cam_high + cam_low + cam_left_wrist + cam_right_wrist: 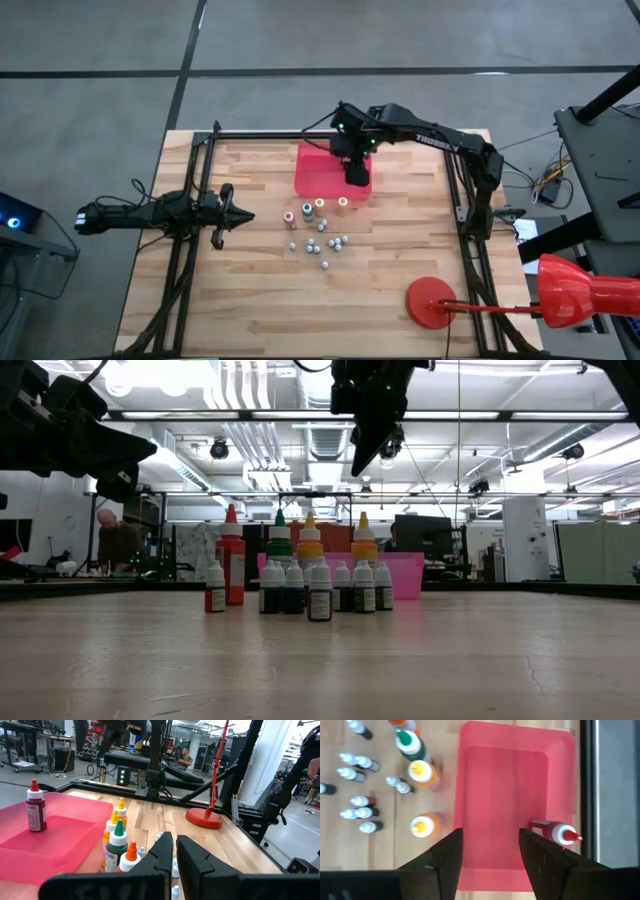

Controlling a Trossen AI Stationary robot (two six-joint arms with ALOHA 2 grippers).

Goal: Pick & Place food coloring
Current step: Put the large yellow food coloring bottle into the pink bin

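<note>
The left gripper (243, 214) hangs well above the wooden tabletop (250, 300) at its left side, its fingers (162, 852) clenched together on nothing. Just ahead of those fingertips stand the food coloring bottles (322, 230): four taller ones in a row and a cluster of small whitish ones just beside them, all upright on the bare wood. Past the cluster lies the red tray (318, 170), touching nothing else on the wood. The right gripper (357, 176) is poised above the tray's right part, fingers (445, 857) spread apart and released. One red bottle (552, 831) stands in the tray just outside one finger, apart from both.
</note>
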